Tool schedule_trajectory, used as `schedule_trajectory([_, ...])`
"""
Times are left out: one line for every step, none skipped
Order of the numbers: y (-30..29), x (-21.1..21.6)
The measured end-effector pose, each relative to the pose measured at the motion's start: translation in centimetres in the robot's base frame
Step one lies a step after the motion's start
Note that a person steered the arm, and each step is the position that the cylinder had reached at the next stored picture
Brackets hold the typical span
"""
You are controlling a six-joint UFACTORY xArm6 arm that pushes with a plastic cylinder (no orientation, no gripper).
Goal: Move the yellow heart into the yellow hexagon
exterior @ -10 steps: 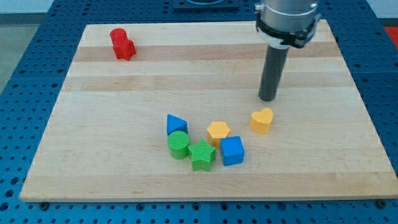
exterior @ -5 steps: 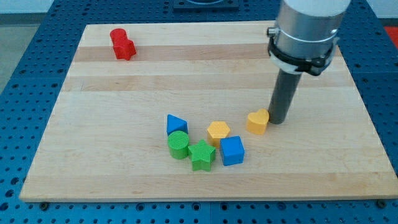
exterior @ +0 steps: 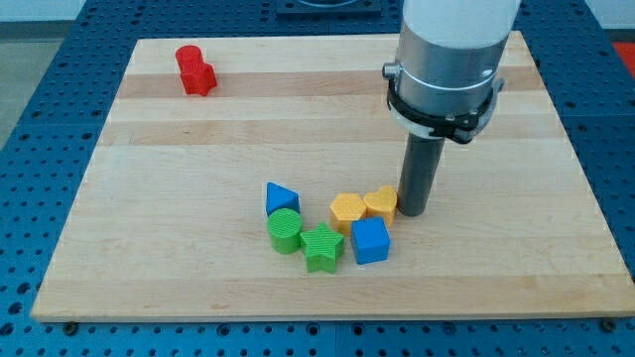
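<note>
The yellow heart (exterior: 380,202) lies near the board's middle bottom, touching the yellow hexagon (exterior: 347,209) on its left. My tip (exterior: 413,210) stands right against the heart's right side. The dark rod rises from there to the large grey arm body above.
A blue cube (exterior: 370,240) sits just below the heart and hexagon. A green star (exterior: 321,247), a green cylinder (exterior: 285,230) and a blue triangle (exterior: 280,198) cluster to the left. Two red blocks (exterior: 195,70) lie at the top left of the wooden board (exterior: 149,218).
My tip moved to the heart's right side and swept left, pushing the yellow heart left until it meets the yellow hexagon. The other blocks have not moved.
</note>
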State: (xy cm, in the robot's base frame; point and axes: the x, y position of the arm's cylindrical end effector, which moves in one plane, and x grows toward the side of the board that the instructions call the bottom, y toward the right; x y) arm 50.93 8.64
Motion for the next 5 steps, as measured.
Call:
schedule_trajectory([-0.9,0.4])
schedule_trajectory([-1.0,0.4])
schedule_trajectory([-1.0,-0.6])
schedule_trajectory([-1.0,-2.8])
schedule_trajectory([-1.5,-4.9])
